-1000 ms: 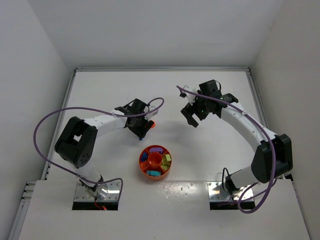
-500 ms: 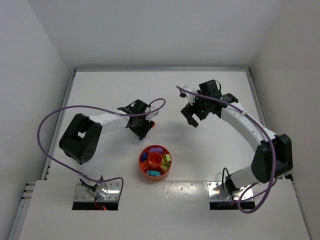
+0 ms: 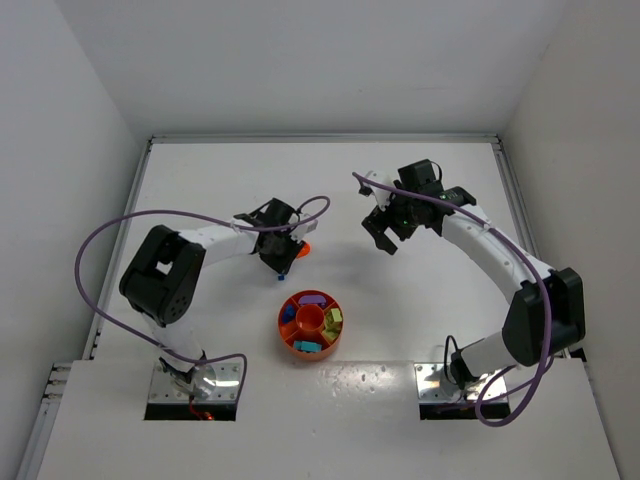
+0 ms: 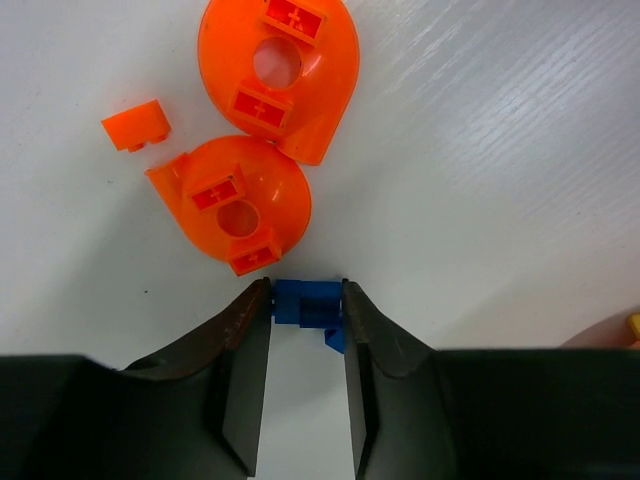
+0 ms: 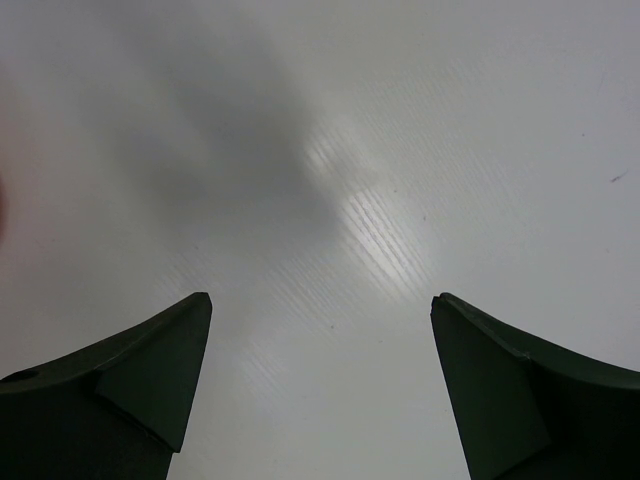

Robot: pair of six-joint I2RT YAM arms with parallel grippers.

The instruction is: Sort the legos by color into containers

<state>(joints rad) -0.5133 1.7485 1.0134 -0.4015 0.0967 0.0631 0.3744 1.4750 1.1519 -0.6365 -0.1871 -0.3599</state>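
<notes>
Beside the smooth plastic blue brick [image 4: 305, 302], the orange pieces [image 4: 240, 195] look glossy, translucent plastic; the white table [image 4: 480, 150] is finely ribbed with a faint sheen.

White table [image 3: 200, 180]: round tray [image 3: 281, 325], two orange curved plates [image 4: 280, 195], orange brick [image 4: 136, 125], blue brick [image 4: 305, 302] apparently on surface.

rt fingers [image 5: 140, 370] spread wide over bare white table [image 5: 350, 150].

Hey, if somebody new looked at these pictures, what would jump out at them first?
The left claw pinching a small blue brick on the white table, right beside two bright orange teardrop plates and a loose orange brick. From above, the round orange tray of sorted colours sits near the front edge, while the right claw hangs open over bare table.
</notes>
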